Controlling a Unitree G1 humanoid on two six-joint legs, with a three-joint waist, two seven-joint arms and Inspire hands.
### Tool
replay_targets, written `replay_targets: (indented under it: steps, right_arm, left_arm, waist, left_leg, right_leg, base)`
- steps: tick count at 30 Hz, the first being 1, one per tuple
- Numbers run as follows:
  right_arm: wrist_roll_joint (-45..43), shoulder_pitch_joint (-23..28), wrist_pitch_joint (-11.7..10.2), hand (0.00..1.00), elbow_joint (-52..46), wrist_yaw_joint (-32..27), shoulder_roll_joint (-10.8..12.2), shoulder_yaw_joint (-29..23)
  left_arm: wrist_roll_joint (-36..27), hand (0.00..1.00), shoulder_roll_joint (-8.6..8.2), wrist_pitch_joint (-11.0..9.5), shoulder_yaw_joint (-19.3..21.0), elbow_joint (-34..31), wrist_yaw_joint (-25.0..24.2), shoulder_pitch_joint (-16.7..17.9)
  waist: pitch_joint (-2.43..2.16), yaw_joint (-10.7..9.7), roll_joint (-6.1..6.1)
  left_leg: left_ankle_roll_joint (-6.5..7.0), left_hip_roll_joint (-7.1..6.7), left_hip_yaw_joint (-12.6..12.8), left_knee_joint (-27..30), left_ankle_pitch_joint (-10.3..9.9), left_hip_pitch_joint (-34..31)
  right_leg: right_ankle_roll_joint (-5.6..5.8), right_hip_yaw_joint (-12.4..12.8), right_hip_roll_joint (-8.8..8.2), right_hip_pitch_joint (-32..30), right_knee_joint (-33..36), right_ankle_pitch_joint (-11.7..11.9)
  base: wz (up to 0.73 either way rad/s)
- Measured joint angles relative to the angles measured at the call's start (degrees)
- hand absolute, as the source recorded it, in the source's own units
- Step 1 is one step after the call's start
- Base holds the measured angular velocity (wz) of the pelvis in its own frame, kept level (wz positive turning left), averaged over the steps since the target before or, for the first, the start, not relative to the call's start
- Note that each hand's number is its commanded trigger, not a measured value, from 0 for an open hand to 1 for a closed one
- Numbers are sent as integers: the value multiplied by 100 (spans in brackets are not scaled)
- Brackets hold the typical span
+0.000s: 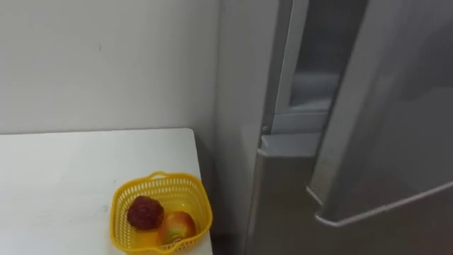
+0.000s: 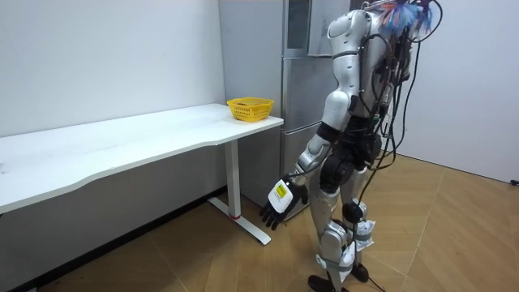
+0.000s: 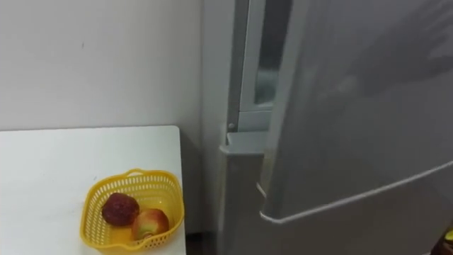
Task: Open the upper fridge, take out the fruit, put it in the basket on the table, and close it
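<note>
The grey fridge [image 1: 241, 85] stands right of the white table. Its upper door [image 1: 396, 106] is swung partly open toward me, and a narrow gap [image 1: 315, 71] shows a pale shelf inside; nothing on it can be made out. The lower door [image 1: 283, 205] is closed. In the room view I stand upright facing the fridge [image 2: 296, 73], close to it. My left hand [image 2: 280, 199] hangs at knee height beside my leg, fingers relaxed and holding nothing.
A yellow basket [image 1: 159, 177] sits at the table's [image 1: 71, 170] right corner next to the fridge, holding a dark red fruit [image 1: 145, 212] and an apple [image 1: 177, 227]. A white wall runs behind the table. Wooden floor [image 2: 454, 235] lies behind me.
</note>
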Motion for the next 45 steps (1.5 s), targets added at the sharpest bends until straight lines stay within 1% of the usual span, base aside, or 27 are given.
replay_targets:
  steps: [1, 2, 3, 4, 5, 6, 7, 9, 10, 11, 12, 13, 15, 18, 20, 21, 24, 27, 30, 33, 35, 36, 38, 43, 44, 45]
  right_arm:
    - [0, 0, 18, 0, 2, 67, 0, 68]
    - [0, 0, 61, 0, 6, 204, 0, 157]
    - [-19, -11, 93, 0, 44, 351, 0, 195]
    - [-75, -45, 93, 0, 104, 406, 0, 228]
    - [-191, -148, 95, 0, 268, 513, 0, 298]
    - [-193, -159, 97, 0, 371, 625, -1, 327]
    - [-193, -174, 98, 0, 433, 692, 0, 346]
    - [-183, -266, 221, 0, 652, 996, -1, 365]
    - [-183, -289, 230, 0, 702, 1063, -1, 372]
    - [-161, -356, 225, 0, 751, 1142, 4, 387]
    - [-157, -418, 216, 0, 830, 1230, -21, 385]
    - [-156, -455, 217, 0, 893, 1285, -24, 388]
    - [-173, -597, 196, 0, 1080, 1351, -24, 550]
    - [-166, -747, 194, 0, 1116, 1353, -24, 628]
    - [-135, -775, 203, 0, 1118, 1382, -24, 646]
    - [-100, -793, 205, 0, 1127, 1374, -24, 679]
    - [-108, -879, 211, 0, 1225, 1386, -25, 770]
    - [-101, -970, 216, 0, 1347, 1447, -28, 798]
    - [-82, -1012, 214, 0, 1461, 1479, -28, 812]
    - [-115, -1038, 214, 0, 1544, 1509, -28, 806]
    - [-115, -1038, 215, 0, 1550, 1507, -28, 805]
    - [-113, -1038, 215, 0, 1551, 1503, -28, 805]
    - [-170, -1038, 215, 0, 1549, 1478, -28, 807]
    - [-390, -1021, 215, 0, 1486, 1193, -27, 806]
    - [-475, -1020, 213, 0, 1485, 1088, -27, 796]
    - [-531, -1017, 209, 0, 1481, 977, -27, 794]
  left_arm:
    - [-1, 0, 5, 0, -41, 0, 1, -7]
    - [-6, 0, 6, -1, -101, 0, 0, -35]
    - [4, 0, 6, -6, -137, 0, -1, -44]
    - [14, 0, 9, -6, -140, 5, 0, -34]
    - [42, 0, 18, 2, -140, 18, 1, -10]
    - [49, 0, 30, 5, -141, 18, 3, -5]
    - [47, 0, 37, 7, -144, 18, 4, -6]
    - [37, 0, 54, 55, -151, 18, 4, -5]
    - [36, 0, 53, 75, -156, 18, 4, -8]
    - [38, 0, 50, 129, -182, 18, 1, -6]
    - [43, 0, 47, 165, -209, 19, -8, 14]
    - [43, 0, 48, 179, -209, 19, -17, 14]
    - [48, 0, 64, 216, -208, 16, -35, 19]
    - [47, 0, 76, 255, -208, 2, -49, 11]
    - [46, 0, 94, 298, -208, 2, -55, 23]
    - [47, 0, 114, 320, -209, 3, -57, 34]
    - [52, 0, 117, 389, -208, -1, -65, 94]
    - [53, 0, 118, 426, -208, -2, -69, 113]
    - [53, 0, 125, 449, -208, -42, -70, 171]
    - [54, 0, 141, 452, -208, -115, -69, 208]
    - [54, 0, 140, 456, -208, -116, -69, 208]
    - [52, 0, 142, 464, -207, -145, -68, 204]
    - [48, 0, 147, 465, -207, -183, -58, 222]
    - [50, 0, 146, 416, -209, -42, 53, 214]
    - [51, 0, 145, 416, -209, -43, 56, 231]
    - [53, 0, 145, 416, -208, -43, 57, 244]
  waist:
    - [5, 20, -17]
    - [25, 72, -61]
    - [45, 128, -121]
    - [48, 149, -157]
    - [57, 185, -236]
    - [50, 245, -292]
    - [47, 262, -282]
    - [36, 267, -401]
    - [27, 283, -413]
    - [9, 325, -409]
    - [17, 345, -378]
    - [16, 346, -367]
    - [11, 400, -296]
    - [-27, 426, -212]
    - [-31, 425, -183]
    - [-28, 428, -181]
    - [-23, 431, -189]
    - [-15, 435, -211]
    - [-6, 436, -207]
    - [-14, 429, -237]
    - [-16, 428, -236]
    - [-29, 424, -258]
    - [-30, 426, -256]
    - [-32, 398, -241]
    - [-48, 393, -248]
    - [-49, 383, -239]
  left_leg:
    - [-2, 0, -6, 12, 1, 2]
    - [-6, -1, -21, 34, 6, 1]
    - [-8, -3, -43, 57, 7, -8]
    - [-8, -3, -47, 76, 7, -15]
    - [-8, -1, -54, 109, 5, -26]
    - [-10, 4, -70, 138, 3, -51]
    - [-9, 5, -82, 154, 2, -67]
    - [0, -2, -193, 236, -4, -152]
    - [1, -5, -218, 248, -4, -174]
    - [5, -3, -245, 291, -6, -223]
    - [14, -2, -255, 311, -12, -255]
    - [19, -1, -256, 316, -14, -256]
    - [26, -6, -284, 278, -24, -242]
    - [28, -13, -312, 276, -24, -209]
    - [24, -14, -338, 284, -19, -196]
    - [17, -13, -363, 285, -14, -175]
    - [0, -5, -379, 284, -3, -148]
    - [-8, -3, -380, 321, 7, -159]
    - [-8, -3, -381, 346, 8, -149]
    - [-7, -2, -384, 368, 9, -158]
    - [-6, -3, -384, 377, 9, -162]
    - [-6, -3, -383, 378, 9, -156]
    - [-5, -3, -367, 371, 10, -145]
    - [-3, -3, -349, 335, 12, -109]
    - [-3, -3, -349, 329, 12, -121]
    - [-3, -3, -349, 329, 11, -129]
  right_leg:
    - [-6, -1, 0, 10, -1, -4]
    - [-11, -3, -6, 23, -4, -7]
    - [-23, -16, -23, 32, -6, -16]
    - [-26, -18, -27, 32, -6, -25]
    - [-26, -24, -32, -10, -12, -45]
    - [-27, -44, -33, -18, -17, -49]
    - [-28, -74, -38, -18, -23, -48]
    - [-28, -181, -52, -25, -53, -36]
    - [-24, -196, -50, -21, -78, -26]
    - [-22, -237, -28, 6, -101, 14]
    - [-18, -289, -24, 32, -102, 38]
    - [-16, -317, -31, 36, -102, 41]
    - [-12, -336, -34, 62, -101, 45]
    - [-10, -368, -46, 100, -91, 48]
    - [-14, -417, -70, 129, -90, 51]
    - [-15, -470, -78, 157, -90, 51]
    - [-22, -494, -79, 175, -80, 54]
    - [-46, -508, -81, 170, -108, 47]
    - [-50, -513, -83, 159, -109, 43]
    - [-50, -515, -83, 161, -108, 43]
    - [-49, -514, -84, 165, -109, 43]
    - [-48, -504, -82, 171, -108, 44]
    - [-46, -480, -76, 182, -108, 46]
    - [-43, -486, -68, 223, -111, 50]
    - [-43, -481, -67, 181, -112, 50]
    - [-43, -480, -66, 179, -117, 50]
  base:
    - [3]
    - [6]
    - [6]
    - [6]
    - [6]
    - [8]
    - [19]
    - [26]
    - [20]
    - [11]
    - [7]
    - [0]
    - [2]
    - [2]
    - [7]
    - [9]
    - [1]
    - [0]
    - [0]
    - [0]
    - [0]
    - [0]
    - [-2]
    - [-1]
    - [0]
    - [0]
